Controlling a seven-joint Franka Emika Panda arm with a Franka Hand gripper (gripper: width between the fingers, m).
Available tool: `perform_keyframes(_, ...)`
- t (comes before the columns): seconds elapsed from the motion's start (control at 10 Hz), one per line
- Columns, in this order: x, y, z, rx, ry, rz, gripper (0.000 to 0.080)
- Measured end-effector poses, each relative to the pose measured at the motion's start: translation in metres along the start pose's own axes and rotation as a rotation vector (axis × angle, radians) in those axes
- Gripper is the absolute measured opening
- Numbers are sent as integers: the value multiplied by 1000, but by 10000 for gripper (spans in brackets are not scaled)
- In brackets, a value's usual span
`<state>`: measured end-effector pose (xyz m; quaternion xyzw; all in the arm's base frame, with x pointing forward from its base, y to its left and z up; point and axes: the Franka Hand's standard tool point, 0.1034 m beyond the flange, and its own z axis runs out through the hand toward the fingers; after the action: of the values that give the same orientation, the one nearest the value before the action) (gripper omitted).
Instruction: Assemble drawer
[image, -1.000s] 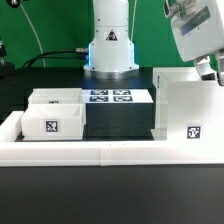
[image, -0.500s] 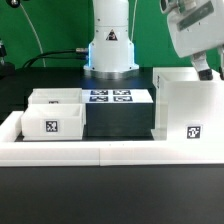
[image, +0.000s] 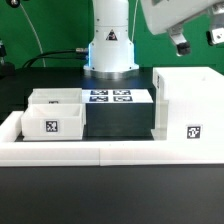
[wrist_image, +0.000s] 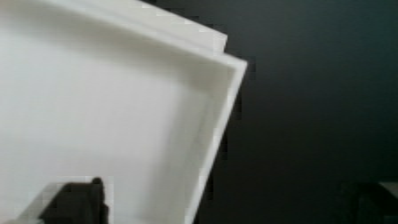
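The tall white housing (image: 188, 108) stands at the exterior view's right with a square tag low on its face. Two small open-top boxes stand at the left, the front one (image: 52, 121) tagged and the other (image: 56, 97) just behind it. My gripper (image: 196, 40) hangs above the housing's top, apart from it, open and empty. In the wrist view the housing's top and rim (wrist_image: 125, 110) fill most of the picture. One dark finger (wrist_image: 75, 202) shows over the housing, and the gripper (wrist_image: 222, 205) holds nothing.
The marker board (image: 111, 97) lies flat between the boxes and the housing, in front of the robot base (image: 110, 45). A long low white border wall (image: 110, 151) runs along the front. The table is black.
The gripper has risen and shifted toward the exterior view's left, off the housing's top right corner. Housing and boxes have not moved.
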<state>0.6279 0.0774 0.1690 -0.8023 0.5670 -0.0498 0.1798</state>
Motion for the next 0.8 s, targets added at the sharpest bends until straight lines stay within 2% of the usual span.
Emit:
perform_keyframes(0.4,-1,1,2,-4,-1,-133,649)
perform_keyframes(0.6,-1,15,9,-108,-30,-553,649)
perform_keyframes(0.7,-4,25,11,-151,-51,-707,649)
perform_keyframes(0.8,-5,33,14,-174,-69,-818,649)
